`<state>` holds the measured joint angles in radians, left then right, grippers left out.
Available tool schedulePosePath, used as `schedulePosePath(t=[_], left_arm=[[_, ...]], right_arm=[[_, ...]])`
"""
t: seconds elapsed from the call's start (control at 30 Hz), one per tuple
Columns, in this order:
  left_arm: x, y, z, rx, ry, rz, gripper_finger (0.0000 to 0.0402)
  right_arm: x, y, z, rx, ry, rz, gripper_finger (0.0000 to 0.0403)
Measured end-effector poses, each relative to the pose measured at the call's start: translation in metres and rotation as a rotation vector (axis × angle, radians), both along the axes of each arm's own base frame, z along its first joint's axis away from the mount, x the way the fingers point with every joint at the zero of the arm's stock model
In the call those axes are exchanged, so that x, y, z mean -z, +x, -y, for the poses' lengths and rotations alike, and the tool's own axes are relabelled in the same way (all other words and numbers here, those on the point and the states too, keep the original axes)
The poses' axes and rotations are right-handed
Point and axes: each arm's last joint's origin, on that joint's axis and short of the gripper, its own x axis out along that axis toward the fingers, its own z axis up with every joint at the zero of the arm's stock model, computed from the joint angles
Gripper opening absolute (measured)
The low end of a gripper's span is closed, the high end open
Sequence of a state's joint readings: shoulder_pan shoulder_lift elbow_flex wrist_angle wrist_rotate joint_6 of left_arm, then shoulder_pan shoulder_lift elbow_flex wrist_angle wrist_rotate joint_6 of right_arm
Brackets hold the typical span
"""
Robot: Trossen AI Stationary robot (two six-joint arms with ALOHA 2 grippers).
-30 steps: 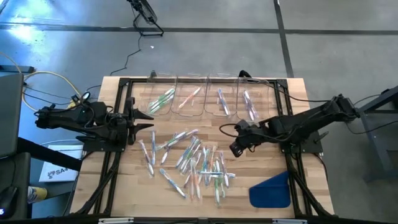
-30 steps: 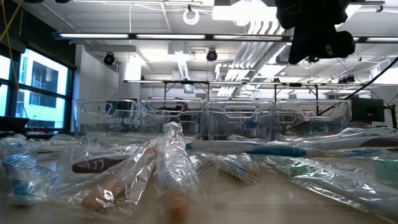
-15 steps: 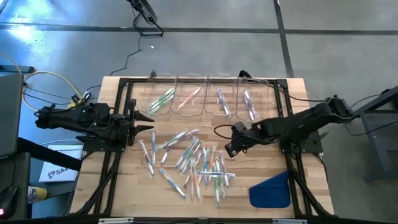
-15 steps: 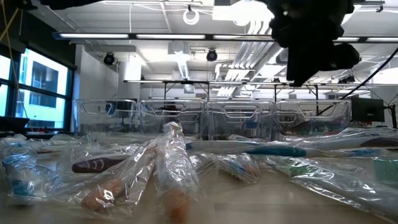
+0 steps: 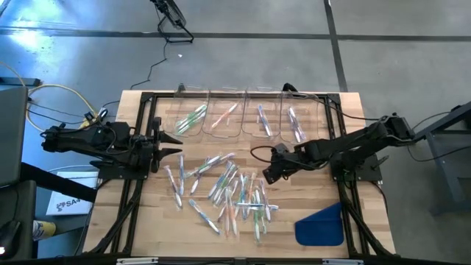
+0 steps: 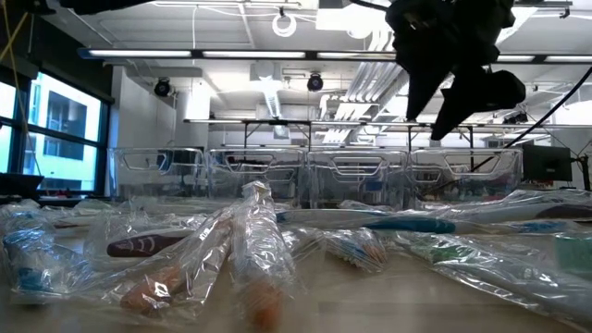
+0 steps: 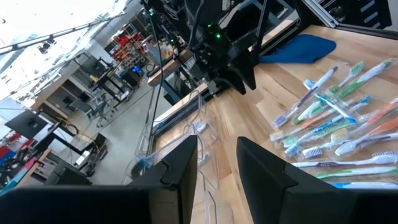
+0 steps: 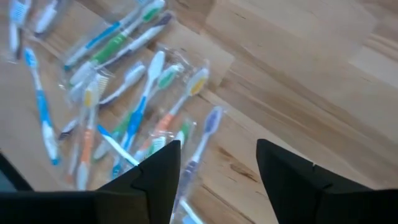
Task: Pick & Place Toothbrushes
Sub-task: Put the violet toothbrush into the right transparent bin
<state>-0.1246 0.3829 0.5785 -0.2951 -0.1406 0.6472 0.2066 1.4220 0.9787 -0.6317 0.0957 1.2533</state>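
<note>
The left pincer (image 5: 171, 145) is seen parked at the left edge of the wooden tabletop (image 5: 309, 210), its fingers (image 7: 180, 163) parted with nothing between them, well apart from the work.

Across the middle of the tabletop the toothbrushes (image 5: 228, 193) are scattered in a loose heap, each sealed in a clear wrapper, with green, blue, orange and purple handles showing. From table height the wrapped toothbrushes (image 6: 250, 250) are seen crowding the foreground.

Along the far edge a row of clear bins (image 5: 243, 118) is lined up; a few brushes are already lying in them: green in the leftmost, pink-orange in the next, blue and then purple in the two on the right.

The right pincer (image 5: 269, 175) is held above the upper right edge of the heap, touching none of it. Its fingers (image 8: 155, 177) are spread wide and empty, and wrapped toothbrushes (image 8: 143, 99) are framed just beyond and between them on bare wood. In the low view the right pincer (image 6: 435, 111) is seen hanging clear above the pile.

Near the front right corner a blue flat piece (image 5: 321, 225) is lying beside the heap.
</note>
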Motion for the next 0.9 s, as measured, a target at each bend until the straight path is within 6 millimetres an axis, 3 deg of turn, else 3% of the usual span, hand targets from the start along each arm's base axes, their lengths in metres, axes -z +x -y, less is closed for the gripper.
schedulePosePath(t=[0.53, 0.9], left_arm=[[0.000, 0.000, 0.000, 0.000, 0.002, 0.000, 0.0108], [0.000, 0.000, 0.000, -0.001, 0.002, -0.001, 0.0108]], right_arm=[[-0.001, 0.008, -0.002, 0.010, 0.012, 0.064, 0.0205], [0.046, 0.027, -0.020, -0.021, 0.099, -0.078, 0.0184]])
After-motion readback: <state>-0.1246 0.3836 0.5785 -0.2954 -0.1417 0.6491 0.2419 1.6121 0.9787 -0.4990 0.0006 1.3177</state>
